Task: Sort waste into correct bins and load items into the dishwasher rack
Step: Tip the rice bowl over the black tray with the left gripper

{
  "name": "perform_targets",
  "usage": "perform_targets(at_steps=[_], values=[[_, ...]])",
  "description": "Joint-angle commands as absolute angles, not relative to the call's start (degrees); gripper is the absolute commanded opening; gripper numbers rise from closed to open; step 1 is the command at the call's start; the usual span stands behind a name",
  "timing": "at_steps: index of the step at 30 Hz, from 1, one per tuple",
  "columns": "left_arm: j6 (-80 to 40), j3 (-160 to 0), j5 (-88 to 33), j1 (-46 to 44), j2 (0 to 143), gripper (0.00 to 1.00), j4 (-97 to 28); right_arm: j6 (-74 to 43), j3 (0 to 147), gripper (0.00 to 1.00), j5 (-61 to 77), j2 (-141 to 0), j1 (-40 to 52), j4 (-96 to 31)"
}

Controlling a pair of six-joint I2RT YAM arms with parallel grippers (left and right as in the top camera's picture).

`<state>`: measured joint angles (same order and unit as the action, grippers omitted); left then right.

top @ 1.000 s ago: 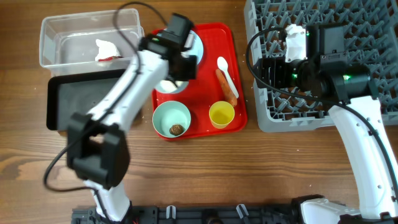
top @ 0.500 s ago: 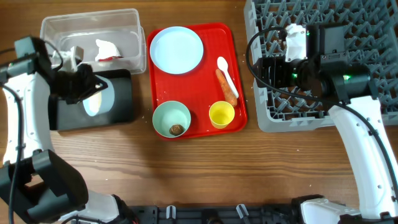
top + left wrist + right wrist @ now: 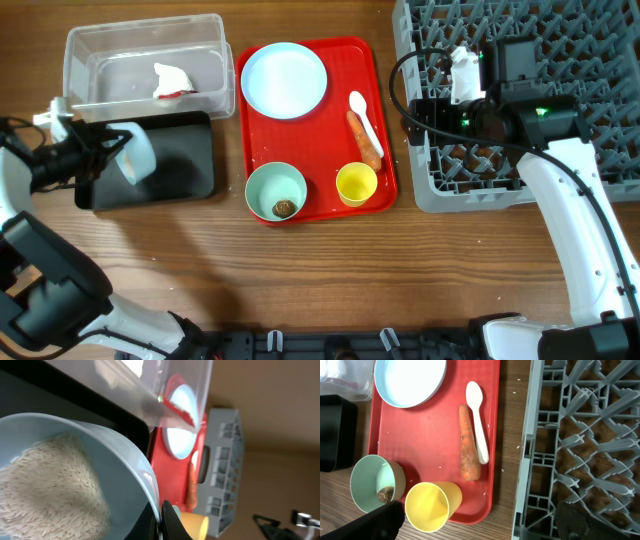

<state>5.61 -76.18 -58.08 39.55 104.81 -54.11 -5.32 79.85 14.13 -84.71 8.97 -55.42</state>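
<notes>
Pale-blue plastic fills the left wrist view: the pale-blue bowl (image 3: 127, 467) is tipped over, with a heap of white rice (image 3: 50, 490) lying against its lower wall. We see the left tool (image 3: 116, 158) clamped on that bowl's rim, one dark finger (image 3: 172, 521) against the outside of it. From overhead the bowl hangs tilted above the left part of the black tray (image 3: 185, 160).

Just behind the black tray stands the clear tub (image 3: 110, 70), and inside it lies the crumpled red-and-white wrapper (image 3: 172, 82).

On the red tray (image 3: 320, 150) we find the pale-blue plate (image 3: 286, 80) at the back. The white spoon (image 3: 364, 118) and the carrot stick (image 3: 365, 140) lie side by side along the right edge. The mint-green bowl (image 3: 276, 192) sits at the front left with the brown lump (image 3: 285, 208) in it, and the yellow cup (image 3: 356, 183) stands just beside it, mouth up. A few loose white grains lie on the red tray and on the tabletop (image 3: 512, 410).

The right tool (image 3: 418, 122) hovers at the left edge of the grey rack (image 3: 590, 60). Its fingers are spread wide with nothing between them. In the right wrist view one dark fingertip shows near the mint-green bowl and the other over the rack.
</notes>
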Motion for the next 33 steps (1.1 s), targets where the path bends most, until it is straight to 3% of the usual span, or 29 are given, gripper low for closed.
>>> perform_targets(at_steps=[1, 12, 21, 33], values=[[7.31, -75.96, -66.61, 42.85, 105.25, 0.04, -53.95, -6.15, 79.0, 1.0, 15.07, -85.43, 9.15, -55.79], [7.33, -75.94, -68.25, 47.75, 112.4, 0.04, -50.59, -6.17, 79.0, 1.0, 15.07, -85.43, 9.15, -56.34], [7.33, -75.94, -84.27, 51.68, 113.43, 0.04, -50.5, -6.22, 79.0, 1.0, 15.09, -85.43, 9.15, -57.04], [6.39, -75.94, -90.35, 51.68, 113.43, 0.04, -52.07, -7.68, 79.0, 1.0, 15.31, -85.43, 9.15, -57.12]])
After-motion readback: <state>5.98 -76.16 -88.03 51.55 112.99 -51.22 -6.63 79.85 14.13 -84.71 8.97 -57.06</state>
